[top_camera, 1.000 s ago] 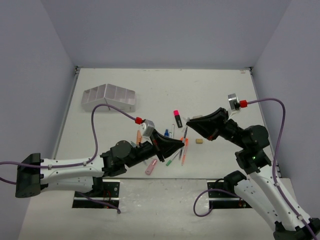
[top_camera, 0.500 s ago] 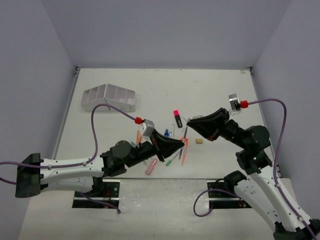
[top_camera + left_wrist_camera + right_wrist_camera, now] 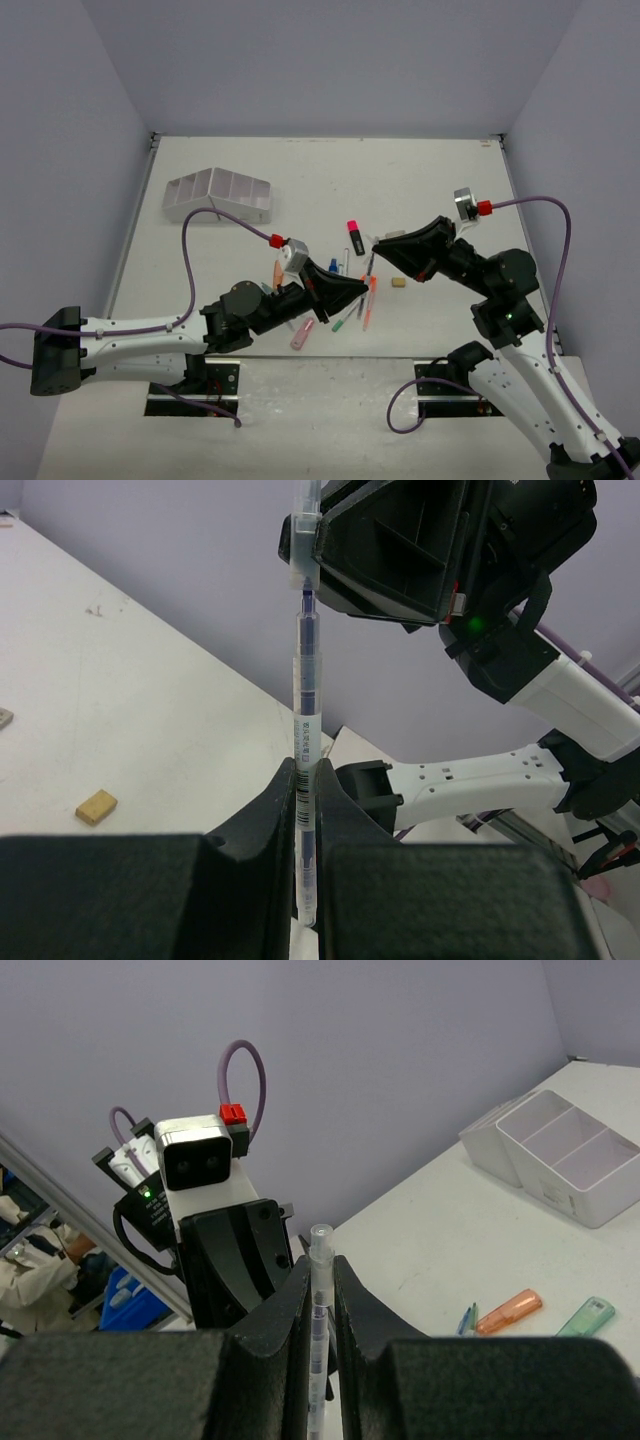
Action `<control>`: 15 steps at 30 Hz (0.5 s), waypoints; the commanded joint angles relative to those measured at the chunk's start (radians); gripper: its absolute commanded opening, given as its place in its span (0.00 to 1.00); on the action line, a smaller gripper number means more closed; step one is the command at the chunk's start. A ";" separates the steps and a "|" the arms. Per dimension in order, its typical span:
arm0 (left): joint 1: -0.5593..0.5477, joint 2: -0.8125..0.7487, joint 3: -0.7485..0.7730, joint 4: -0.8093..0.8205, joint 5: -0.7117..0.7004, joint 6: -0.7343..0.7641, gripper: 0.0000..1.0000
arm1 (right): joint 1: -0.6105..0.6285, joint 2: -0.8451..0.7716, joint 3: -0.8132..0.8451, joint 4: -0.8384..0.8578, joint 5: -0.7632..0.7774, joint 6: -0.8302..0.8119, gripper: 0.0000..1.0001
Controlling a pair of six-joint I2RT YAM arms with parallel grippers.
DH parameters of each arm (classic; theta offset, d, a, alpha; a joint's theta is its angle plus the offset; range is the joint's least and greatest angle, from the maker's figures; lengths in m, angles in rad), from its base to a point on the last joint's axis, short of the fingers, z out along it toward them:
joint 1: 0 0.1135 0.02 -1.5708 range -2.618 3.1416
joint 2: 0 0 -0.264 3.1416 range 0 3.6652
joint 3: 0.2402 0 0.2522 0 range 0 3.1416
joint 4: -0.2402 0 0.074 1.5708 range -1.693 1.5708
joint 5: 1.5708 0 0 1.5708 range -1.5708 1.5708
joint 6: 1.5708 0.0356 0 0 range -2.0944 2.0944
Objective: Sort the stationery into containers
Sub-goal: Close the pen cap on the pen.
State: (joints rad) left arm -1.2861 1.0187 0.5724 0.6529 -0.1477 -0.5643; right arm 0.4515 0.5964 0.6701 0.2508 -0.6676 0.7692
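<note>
My left gripper (image 3: 306, 776) was clamped on the lower barrel of a thin pen (image 3: 304, 680). My right gripper (image 3: 320, 1268) was pinched on the same pen near its clear tip. Both pairs of fingers were closed on it and neither was spread, so the pen hung off the table (image 3: 420, 180) between my two wrists, over the loose stationery.

Its long axis ran straight from one gripper to the other. Seen from above, that line went from my left fingers up and to the right into my right ones. In the left wrist view it stood nearly upright and met the right gripper at the top.

The organiser (image 3: 240, 212) sat well apart, at the back left of the table, with its compartments open. That was my left arm's side, and my right arm was much farther from it. I judged that the right fingers had to let go along the pen's axis. The left arm could then swing it back and leftward and tip it end-first into a narrow compartment. A sideways tug with both still gripping could have bent the pen or twisted it loose.
</note>
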 commanded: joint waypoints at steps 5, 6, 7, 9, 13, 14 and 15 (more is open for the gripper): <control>-0.002 -0.011 0.066 0.030 -0.035 0.054 0.00 | 0.003 0.022 -0.001 0.024 -0.032 0.001 0.00; -0.002 -0.009 0.070 0.031 -0.036 0.060 0.00 | 0.003 0.020 -0.003 0.028 -0.031 0.005 0.00; -0.002 -0.007 0.076 0.031 -0.037 0.067 0.00 | 0.003 0.019 -0.006 0.029 -0.030 0.007 0.00; -0.004 -0.004 0.088 0.031 -0.038 0.080 0.00 | 0.003 0.020 -0.010 0.027 -0.030 0.007 0.00; -0.002 0.005 0.107 0.027 -0.037 0.100 0.00 | 0.003 0.026 -0.014 0.023 -0.027 0.006 0.00; -0.002 0.006 0.109 0.030 -0.039 0.103 0.00 | 0.002 0.026 -0.016 0.026 -0.027 0.008 0.00; -0.002 0.007 0.109 0.038 -0.045 0.105 0.00 | 0.001 0.024 -0.022 0.034 -0.026 0.014 0.00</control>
State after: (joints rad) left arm -1.2854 1.0254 0.6206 0.6236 -0.1816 -0.5107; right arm 0.4522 0.6094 0.6651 0.2661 -0.6804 0.7776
